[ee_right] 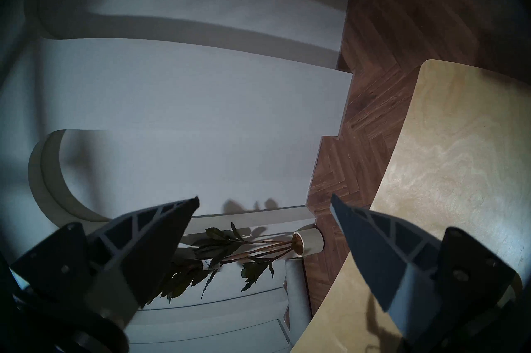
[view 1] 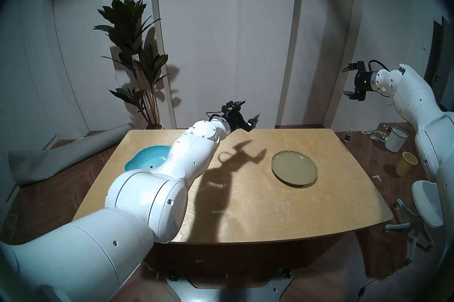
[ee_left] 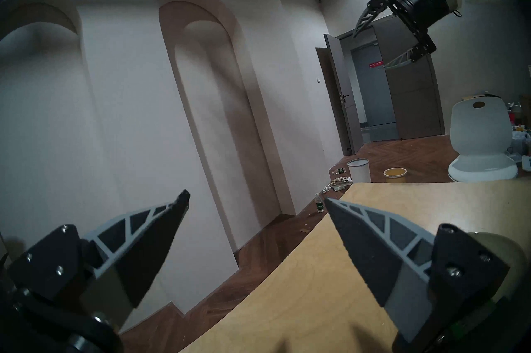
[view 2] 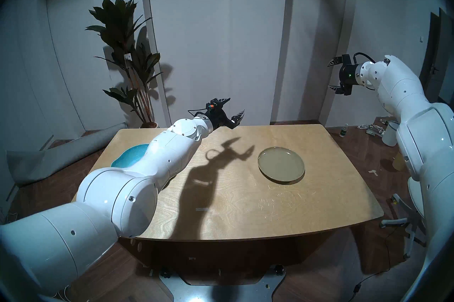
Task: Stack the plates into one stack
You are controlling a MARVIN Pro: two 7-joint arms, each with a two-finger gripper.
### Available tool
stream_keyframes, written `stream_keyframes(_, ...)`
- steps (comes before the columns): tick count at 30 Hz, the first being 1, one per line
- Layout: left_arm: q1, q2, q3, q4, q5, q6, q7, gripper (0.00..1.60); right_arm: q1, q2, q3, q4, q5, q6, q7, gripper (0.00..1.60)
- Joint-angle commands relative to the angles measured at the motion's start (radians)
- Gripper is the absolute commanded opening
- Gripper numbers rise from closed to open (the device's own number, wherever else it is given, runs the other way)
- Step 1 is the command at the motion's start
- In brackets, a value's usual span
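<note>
My left gripper (view 1: pixel 245 113) stood spread and empty, level above the table's (view 1: pixel 245 215) far edge near its middle, and my right gripper (view 1: pixel 345 82) hung just as wide and empty, high off the table's right side. Below my left fingers (ee_left: pixel 359 234) only bare wood showed, with a sliver of the olive-beige plate (view 1: pixel 294 168) cut off behind one finger mount. That plate lay flat and alone toward the table's right edge, well apart from the sky-blue plate (view 1: pixel 145 157) near the left edge. I judged both to be glazed, stiff, fairly heavy and slick, liable to chip if dropped, so I reckoned the raised rim was the only hold, one finger under the lip and one over it. My own left arm covered much of the blue plate, so I could not read its full outline or any picture on it, and I could find no third plate in any view
</note>
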Motion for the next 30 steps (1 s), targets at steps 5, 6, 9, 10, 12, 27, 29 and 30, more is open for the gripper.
stream_keyframes(5,-0.007,0.02,0.028,-0.047,0.028,-0.048,-0.037,1.6,0.01,0.019,0.016,-0.062,0.007,0.055,0.051,1.6)
stream_keyframes(6,-0.007,0.02,0.028,-0.047,0.028,-0.048,-0.037,1.6,0.01,0.019,0.016,-0.062,0.007,0.055,0.051,1.6)
stream_keyframes(9,0.001,0.021,0.039,-0.05,0.037,-0.055,-0.05,1.6,0.008,0.023,0.019,-0.074,0.008,0.067,0.06,1.6)
stream_keyframes(10,0.004,0.022,0.043,-0.052,0.041,-0.058,-0.055,1.6,0.007,0.025,0.02,-0.078,0.008,0.072,0.063,1.6)
stream_keyframes(12,0.017,0.022,0.056,-0.053,0.052,-0.065,-0.071,1.6,0.005,0.029,0.022,-0.091,0.009,0.085,0.072,1.6)
stream_keyframes(27,0.058,0.022,0.111,-0.066,0.099,-0.103,-0.134,1.6,-0.012,0.053,0.034,-0.149,0.012,0.143,0.112,1.6)
stream_keyframes(29,0.062,0.021,0.119,-0.07,0.105,-0.109,-0.142,1.6,-0.016,0.056,0.036,-0.158,0.012,0.152,0.118,1.6)
stream_keyframes(30,0.065,0.02,0.122,-0.072,0.109,-0.112,-0.146,1.6,-0.018,0.058,0.037,-0.163,0.012,0.156,0.122,1.6)
